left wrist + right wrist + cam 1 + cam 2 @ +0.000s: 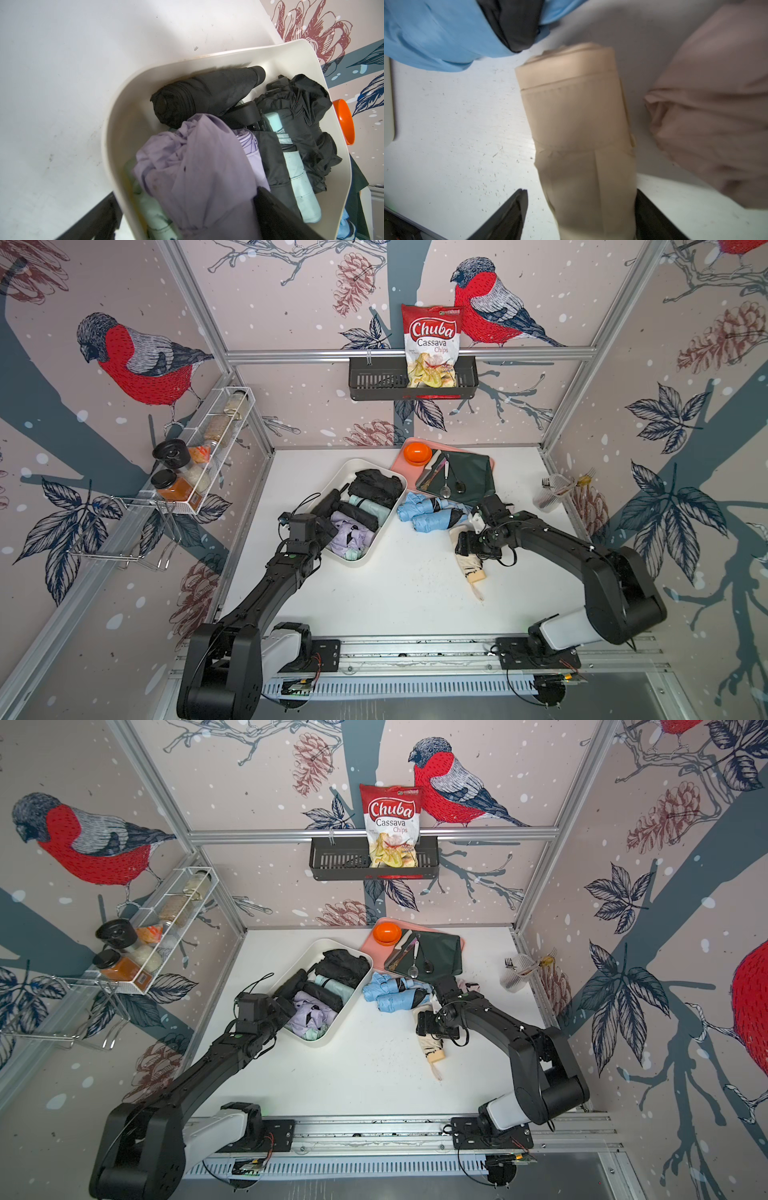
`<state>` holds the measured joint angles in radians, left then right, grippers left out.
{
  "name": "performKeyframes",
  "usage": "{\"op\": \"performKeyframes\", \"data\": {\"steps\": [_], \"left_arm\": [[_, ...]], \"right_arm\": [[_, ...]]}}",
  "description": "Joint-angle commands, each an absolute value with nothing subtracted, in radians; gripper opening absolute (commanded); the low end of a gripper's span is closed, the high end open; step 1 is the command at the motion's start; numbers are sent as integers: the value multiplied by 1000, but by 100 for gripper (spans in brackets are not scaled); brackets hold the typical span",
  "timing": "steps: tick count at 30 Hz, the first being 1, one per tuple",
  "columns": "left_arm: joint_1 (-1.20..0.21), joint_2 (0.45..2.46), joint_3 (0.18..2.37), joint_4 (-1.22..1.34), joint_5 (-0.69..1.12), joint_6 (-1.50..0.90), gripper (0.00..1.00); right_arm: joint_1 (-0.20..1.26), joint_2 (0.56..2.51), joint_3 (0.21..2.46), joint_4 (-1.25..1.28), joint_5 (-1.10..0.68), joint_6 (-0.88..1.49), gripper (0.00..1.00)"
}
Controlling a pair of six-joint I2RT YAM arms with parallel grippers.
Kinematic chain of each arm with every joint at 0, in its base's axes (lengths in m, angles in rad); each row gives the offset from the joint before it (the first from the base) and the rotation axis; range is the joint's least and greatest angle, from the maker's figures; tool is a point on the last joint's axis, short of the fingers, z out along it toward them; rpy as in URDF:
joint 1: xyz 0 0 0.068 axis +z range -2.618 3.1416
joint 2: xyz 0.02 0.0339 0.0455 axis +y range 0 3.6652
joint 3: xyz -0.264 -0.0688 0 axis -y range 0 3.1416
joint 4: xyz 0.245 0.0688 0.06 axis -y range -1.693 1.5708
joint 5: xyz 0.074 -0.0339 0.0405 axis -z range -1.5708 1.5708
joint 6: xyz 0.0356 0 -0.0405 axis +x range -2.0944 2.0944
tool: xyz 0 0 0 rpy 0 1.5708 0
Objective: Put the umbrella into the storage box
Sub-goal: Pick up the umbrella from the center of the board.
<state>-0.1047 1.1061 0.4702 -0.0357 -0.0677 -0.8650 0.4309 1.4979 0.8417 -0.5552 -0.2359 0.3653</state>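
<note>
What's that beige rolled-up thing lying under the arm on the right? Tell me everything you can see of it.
It is a folded beige umbrella. Its matte fabric is rolled tight with stitched seams across it, and it has a matching handle end. It lies flat on the white table, apart from the blue umbrella. The right arm's black jaws stand open on either side of it, one with a clear gap.

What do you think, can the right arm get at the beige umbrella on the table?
Probably yes. The right tool straddles the beige umbrella, with its jaws open on either side. The blue umbrella and the pink fabric bundle lie apart from it, so nothing seems to block a grip.
</note>
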Motion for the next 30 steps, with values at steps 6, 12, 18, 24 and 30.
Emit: {"op": "performKeyframes", "data": {"steps": [6,12,18,24,30], "left_arm": [[-104,1104,470,-36,-17,-838,99],[-104,1102,465,-34,-16,-842,99],[-104,1101,463,-29,-14,-844,99],[-104,1101,463,-29,-13,-844,99],[-104,1098,465,-32,-6,-843,99]], "right_arm": [[423,1548,845,-474,-182,342,69],[432,1525,845,-470,-164,334,55],[485,1512,858,-499,-86,330,40],[560,1482,920,-572,10,341,34],[630,1421,1050,-641,-6,314,31]]}}
